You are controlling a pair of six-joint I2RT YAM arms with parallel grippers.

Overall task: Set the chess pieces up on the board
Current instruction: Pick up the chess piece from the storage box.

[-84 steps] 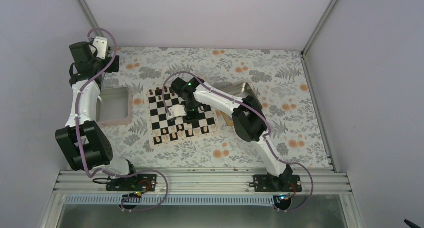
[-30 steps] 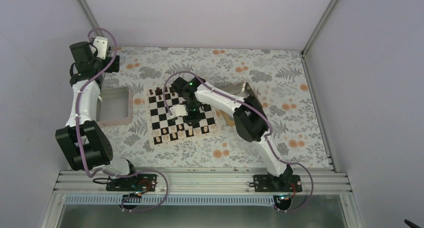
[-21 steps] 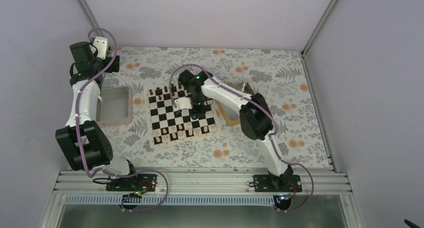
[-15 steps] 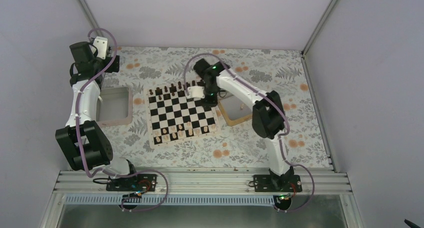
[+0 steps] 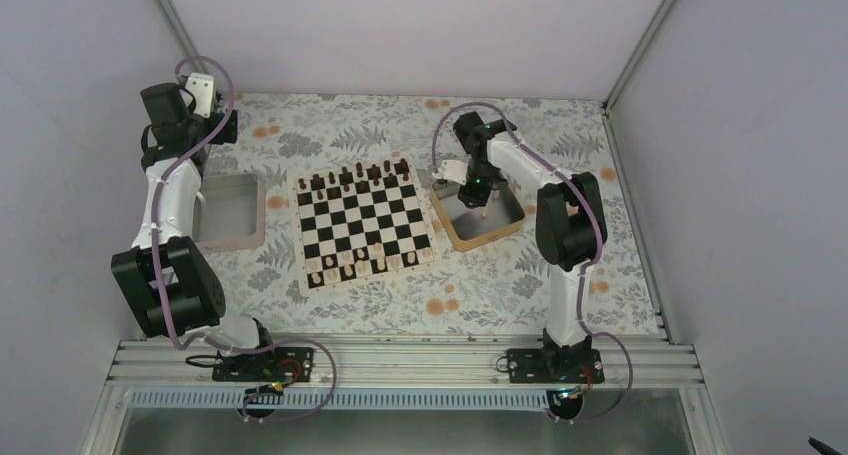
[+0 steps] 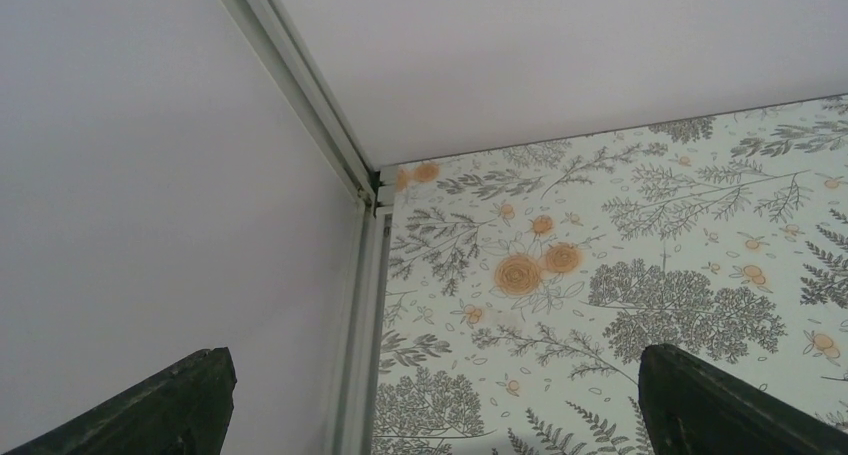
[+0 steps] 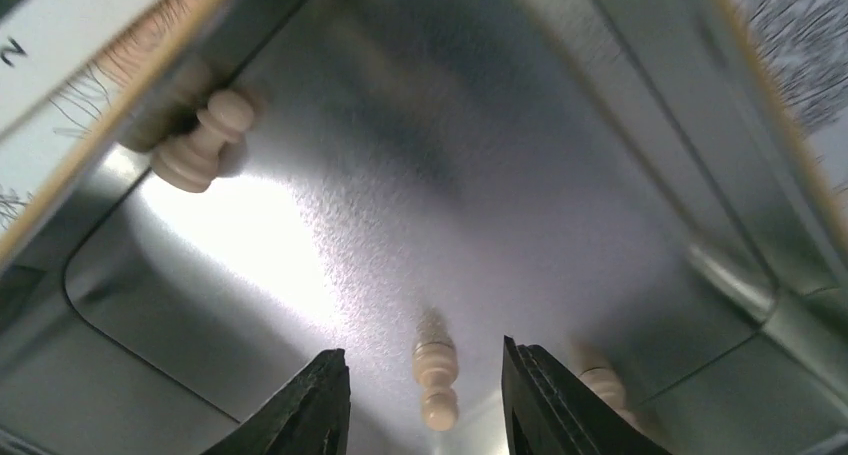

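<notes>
One light pawn [image 7: 436,387] lies flat on the floor of the gold tin tray [image 7: 480,155]. Long axis runs toward the wrist camera, narrower end nearest it. It sits below the right gripper [image 7: 422,365] tips, touching neither, jaws apart. Left gripper [image 6: 430,385] is spread wide.

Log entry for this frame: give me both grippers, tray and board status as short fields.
right gripper: open, over the gold tin tray, fingers still above a lying tan piece, apparently not touching it
tray contents: at least three tan pieces
left gripper: open, holding nothing, at the table's far-left corner
board: dark pieces along the far row, placed tan pieces near the near edge
</notes>
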